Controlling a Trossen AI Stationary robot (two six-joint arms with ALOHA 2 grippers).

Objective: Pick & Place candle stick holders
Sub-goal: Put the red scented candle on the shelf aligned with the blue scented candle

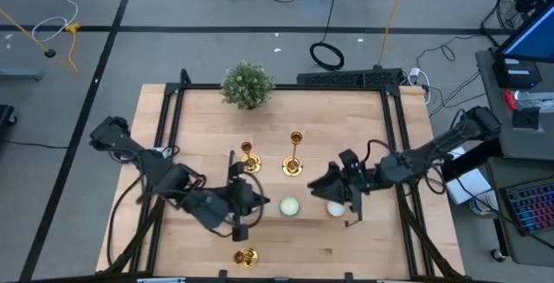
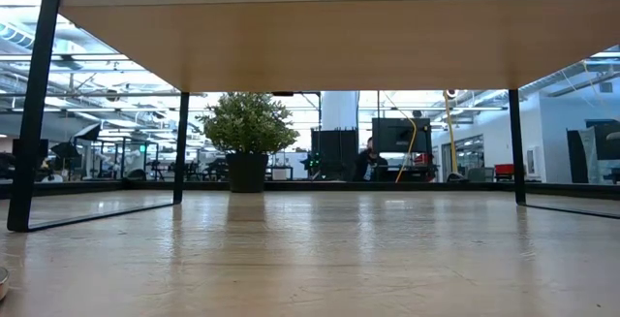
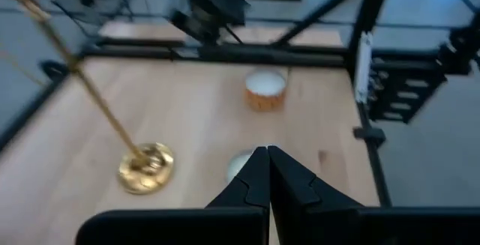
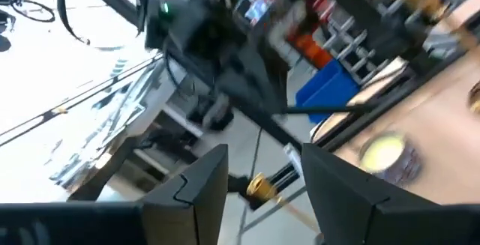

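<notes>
Two gold candle stick holders stand upright on their round bases mid-table (image 1: 248, 158) (image 1: 294, 155), and a third (image 1: 246, 256) stands near the front edge. My left gripper (image 1: 256, 203) is shut and empty, high over the table, left of a pale candle (image 1: 289, 206). Its wrist view shows its shut fingers (image 3: 267, 166), one holder (image 3: 144, 167) and the candle (image 3: 238, 162) just past them. My right gripper (image 1: 329, 185) is open beside a second candle (image 1: 336, 207). In its wrist view (image 4: 262, 177) a holder's gold top cup (image 4: 258, 188) shows in the gap, touching neither finger.
A bushy green plant in a dark pot (image 1: 248, 85) stands at the table's far middle and also shows in the low view (image 2: 248, 141). A black metal frame (image 1: 164, 110) runs along the table's sides. Bare wood lies at the front right (image 1: 372, 248).
</notes>
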